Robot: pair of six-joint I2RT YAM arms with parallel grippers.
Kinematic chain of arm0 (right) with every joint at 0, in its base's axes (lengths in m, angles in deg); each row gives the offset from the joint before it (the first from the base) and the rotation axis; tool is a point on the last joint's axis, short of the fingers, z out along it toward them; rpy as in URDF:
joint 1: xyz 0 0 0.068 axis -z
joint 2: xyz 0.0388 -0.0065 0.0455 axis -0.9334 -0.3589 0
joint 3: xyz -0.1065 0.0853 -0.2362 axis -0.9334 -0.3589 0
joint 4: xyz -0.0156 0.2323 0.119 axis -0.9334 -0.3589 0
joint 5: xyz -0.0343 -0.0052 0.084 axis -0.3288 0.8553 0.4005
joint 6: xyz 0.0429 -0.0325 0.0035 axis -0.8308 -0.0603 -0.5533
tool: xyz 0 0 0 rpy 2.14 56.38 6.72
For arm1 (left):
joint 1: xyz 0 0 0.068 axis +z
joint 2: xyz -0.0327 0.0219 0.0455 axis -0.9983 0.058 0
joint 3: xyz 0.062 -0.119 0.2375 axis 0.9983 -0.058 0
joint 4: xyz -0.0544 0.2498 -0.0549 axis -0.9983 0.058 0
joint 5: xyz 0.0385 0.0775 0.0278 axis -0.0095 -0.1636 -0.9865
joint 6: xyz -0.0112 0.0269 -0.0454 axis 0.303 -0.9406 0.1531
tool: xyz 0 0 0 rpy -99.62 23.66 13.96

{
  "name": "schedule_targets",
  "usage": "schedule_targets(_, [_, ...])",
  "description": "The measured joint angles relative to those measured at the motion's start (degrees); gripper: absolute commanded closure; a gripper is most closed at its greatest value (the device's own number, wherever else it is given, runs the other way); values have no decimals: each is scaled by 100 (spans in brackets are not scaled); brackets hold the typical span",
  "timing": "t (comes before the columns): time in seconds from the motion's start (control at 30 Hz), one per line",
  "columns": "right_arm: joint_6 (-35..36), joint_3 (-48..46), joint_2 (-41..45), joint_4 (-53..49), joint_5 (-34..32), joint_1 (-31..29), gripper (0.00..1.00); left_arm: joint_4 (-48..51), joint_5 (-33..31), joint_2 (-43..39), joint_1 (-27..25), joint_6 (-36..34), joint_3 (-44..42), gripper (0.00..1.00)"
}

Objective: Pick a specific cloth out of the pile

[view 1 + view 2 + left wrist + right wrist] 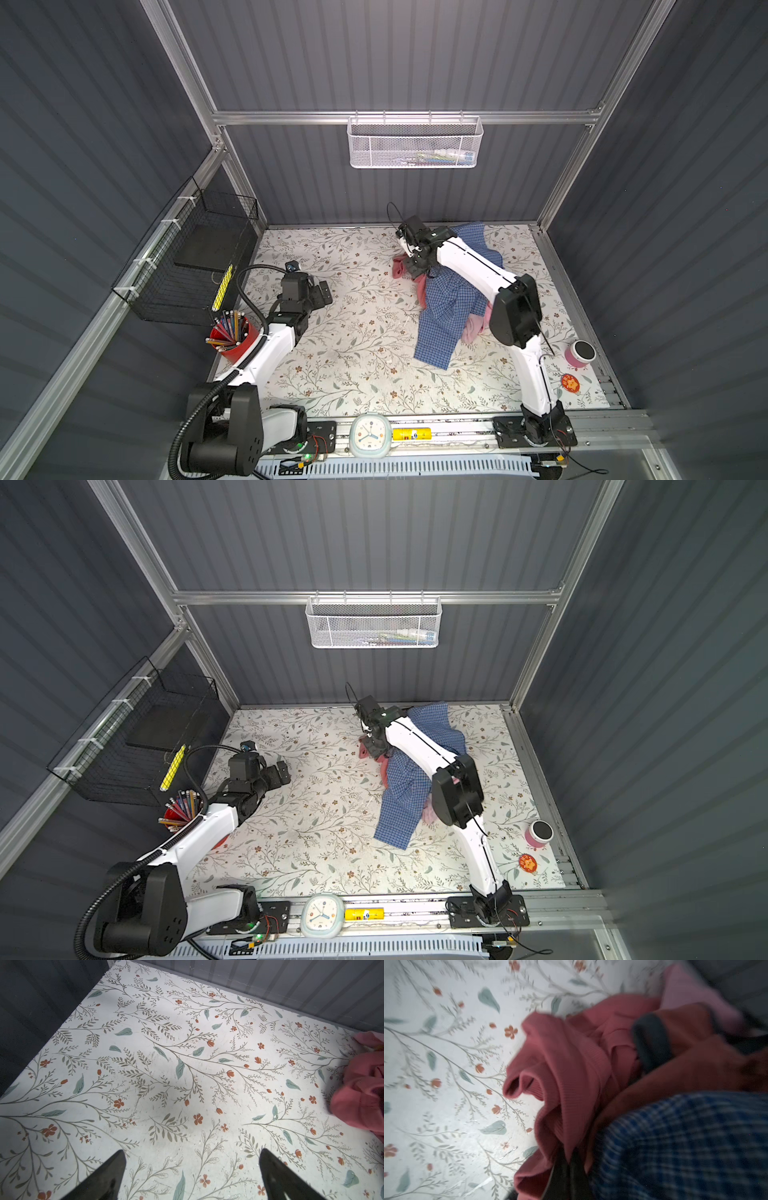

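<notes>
The pile (451, 307) (401, 796) lies at the back right of the floral table, mostly a blue-and-white checked shirt (685, 1142) with a pale pink piece (473, 328) at its near side. The cloth (400, 268) (363, 750) (560, 1059), plain salmon-red, sticks out at the pile's far left end. My right gripper (417, 266) (374, 748) (569, 1159) is shut on a fold of it, partly buried in fabric. My left gripper (326, 293) (284, 771) (192, 1152) hovers open over bare table well to the left; the cloth (357, 1093) shows at the edge of its view.
A red cup of pencils (232, 336) and a black wire basket (195, 257) stand at the left edge. A pink cup (579, 353) and an orange disc (570, 382) sit near the right edge. A clock (370, 434) rests on the front rail. A white mesh basket (415, 143) hangs on the back wall.
</notes>
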Motion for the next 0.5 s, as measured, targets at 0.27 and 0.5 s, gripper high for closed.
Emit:
schedule_targets(0.27, [-476, -308, 1285, 496, 96, 138, 100, 11, 96, 0, 0, 2, 0, 0])
schedule_targets(0.5, [-761, -470, 1803, 564, 96, 151, 100, 0, 227, 0, 0, 4, 0, 0])
